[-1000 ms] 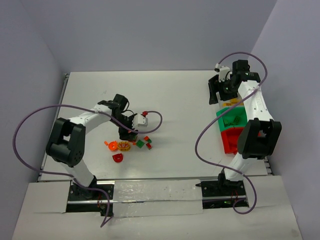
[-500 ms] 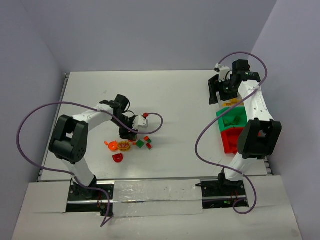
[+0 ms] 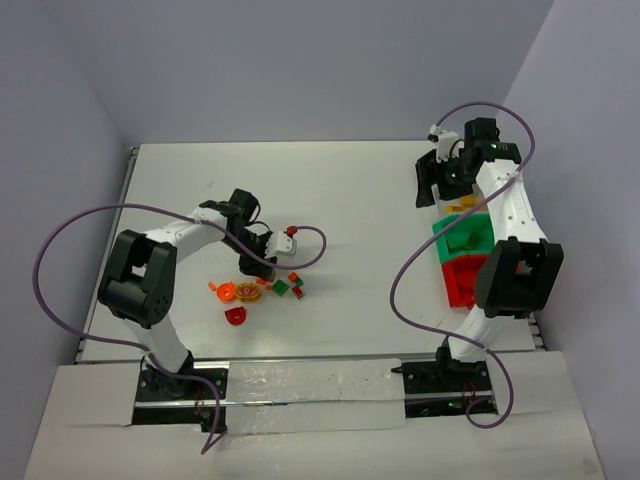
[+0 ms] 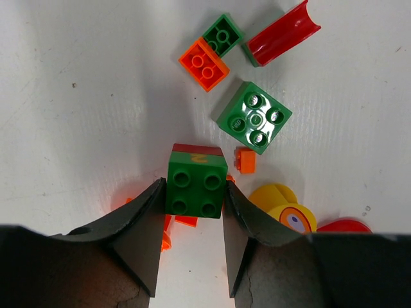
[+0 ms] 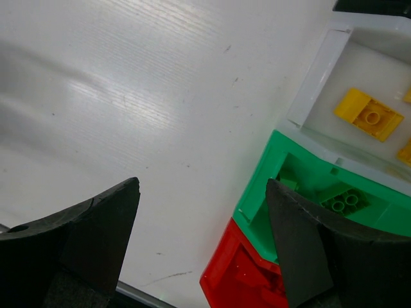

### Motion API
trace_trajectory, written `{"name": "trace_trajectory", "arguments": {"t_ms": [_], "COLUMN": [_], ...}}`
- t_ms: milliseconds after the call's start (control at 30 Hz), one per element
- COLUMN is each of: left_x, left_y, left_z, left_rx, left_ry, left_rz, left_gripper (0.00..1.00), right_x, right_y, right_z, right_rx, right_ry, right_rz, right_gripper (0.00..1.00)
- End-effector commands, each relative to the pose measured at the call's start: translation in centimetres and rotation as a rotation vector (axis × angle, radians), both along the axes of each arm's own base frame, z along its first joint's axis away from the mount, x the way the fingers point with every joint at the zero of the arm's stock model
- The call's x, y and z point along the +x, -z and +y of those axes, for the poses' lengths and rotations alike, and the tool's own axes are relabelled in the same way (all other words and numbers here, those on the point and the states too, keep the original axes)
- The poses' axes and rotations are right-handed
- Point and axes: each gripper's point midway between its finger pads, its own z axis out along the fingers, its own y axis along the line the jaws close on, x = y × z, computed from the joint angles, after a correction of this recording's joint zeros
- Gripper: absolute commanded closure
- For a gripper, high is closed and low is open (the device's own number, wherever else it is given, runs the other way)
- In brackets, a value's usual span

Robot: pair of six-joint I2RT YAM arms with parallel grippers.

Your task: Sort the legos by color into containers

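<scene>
My left gripper is shut on a green brick with a red layer under it, held at the table among the loose legos. Around it lie a green square brick, an orange brick, a small green brick, a red curved piece and a yellow round piece. In the top view the left gripper is at the pile. My right gripper is open and empty beside the containers: white bin, green bin, red bin.
The white bin holds a yellow brick, and the green bin holds green bricks. A black bin corner shows at the top edge. An orange round piece and a red piece lie left of the pile.
The left arm's elbow has shifted slightly right, with its gripper staying at the pile. The right arm has hardly moved.
</scene>
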Motion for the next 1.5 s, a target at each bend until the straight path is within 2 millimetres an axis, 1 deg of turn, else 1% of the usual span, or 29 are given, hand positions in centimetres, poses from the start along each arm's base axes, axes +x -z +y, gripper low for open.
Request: {"name": "trace_trajectory", "arguments": {"t_ms": [0, 33, 67, 133, 167, 200, 233, 300, 367, 400, 433, 467, 500, 533, 567, 600, 700, 767, 867, 933, 1167, 1300, 1467], "left_x": [1.5, 2.1, 2.6, 3.4, 3.6, 3.9, 4.1, 4.1, 4.0, 4.2, 4.5, 4.8, 4.6, 5.0, 4.8, 4.6, 4.5, 4.3, 3.9, 4.0, 3.8, 3.5, 3.3], "left_y": [-3.5, -4.5, -5.6, -9.1, -10.8, -12.0, -13.9, -17.0, -18.2, -19.2, -19.8, -20.3, -21.2, -21.7, -22.3, -22.6, -23.1, -23.5, -24.7, -25.0, -26.9, -27.4, -27.7], "left_z": [-2.1, -2.6, -3.1, -4.7, -5.5, -6.0, -6.8, -8.1, -8.5, -8.7, -8.5, -8.3, -8.3, -8.2, -8.4, -8.6, -8.7, -8.8, -9.0, -9.0, -9.2, -9.3, -9.5], "left_rx": [-0.101, -0.124, -0.15, -0.232, -0.281, -0.306, -0.351, -0.435, -0.471, -0.512, -0.54, -0.569, -0.608, -0.637, -0.654, -0.67, -0.694, -0.712, -0.758, -0.772, -0.809, -0.821, -0.825], "left_ry": [-0.022, -0.046, -0.083, -0.178, -0.203, -0.228, -0.252, -0.247, -0.28, -0.29, -0.302, -0.311, -0.309, -0.304, -0.29, -0.273, -0.258, -0.242, -0.223, -0.225, -0.209, -0.203, -0.2], "left_rz": [-0.045, -0.056, -0.051, 0.009, 0.044, 0.061, 0.099, 0.144, 0.201, 0.219, 0.223, 0.231, 0.264, 0.269, 0.283, 0.302, 0.295, 0.281, 0.266, 0.266, 0.251, 0.251, 0.24], "left_gripper": [0.95, 0.99, 1.0, 1.0, 1.0, 1.0, 1.0, 1.0, 1.0, 1.0, 1.0, 1.0, 1.0, 1.0, 1.0, 1.0, 1.0, 1.0, 1.0, 1.0, 1.0, 1.0, 1.0], "right_x": [-0.1, -0.4, -0.3, -1.0, -1.3, -1.6, -1.9, -2.5, -3.1, -3.3, -3.4, -3.5, -3.4, -3.4, -3.5, -3.5, -4.0, -4.3, -5.3, -5.5, -6.0, -6.3, -6.1], "right_y": [-2.9, -3.3, -4.2, -5.6, -6.2, -6.6, -7.1, -8.1, -8.5, -9.1, -9.3, -9.5, -9.7, -10.0, -10.6, -10.9, -11.7, -11.8, -11.9, -12.1, -11.9, -11.9, -12.4], "right_z": [4.0, 5.1, 6.0, 9.2, 10.4, 11.7, 13.1, 15.7, 17.8, 19.0, 20.0, 20.7, 21.2, 21.7, 22.6, 23.0, 24.5, 25.0, 26.9, 27.7, 29.3, 29.9, 30.4], "right_rx": [0.183, 0.244, 0.287, 0.386, 0.418, 0.438, 0.465, 0.509, 0.532, 0.55, 0.56, 0.564, 0.563, 0.56, 0.562, 0.562, 0.567, 0.562, 0.565, 0.564, 0.551, 0.537, 0.537], "right_ry": [-0.081, -0.101, -0.116, -0.169, -0.199, -0.239, -0.286, -0.377, -0.444, -0.49, -0.525, -0.554, -0.576, -0.597, -0.63, -0.646, -0.704, -0.732, -0.799, -0.822, -0.891, -0.923, -0.933], "right_rz": [-0.056, -0.061, -0.086, -0.116, -0.129, -0.14, -0.155, -0.179, -0.181, -0.194, -0.202, -0.212, -0.229, -0.246, -0.273, -0.287, -0.315, -0.324, -0.336, -0.352, -0.366, -0.387, -0.406], "right_gripper": [0.15, 0.15, 0.15, 0.15, 0.15, 0.15, 0.15, 0.14, 0.13, 0.12, 0.12, 0.11, 0.1, 0.1, 0.09, 0.08, 0.06, 0.04, 0.02, 0.01, 0.0, 0.0, 0.05]}}
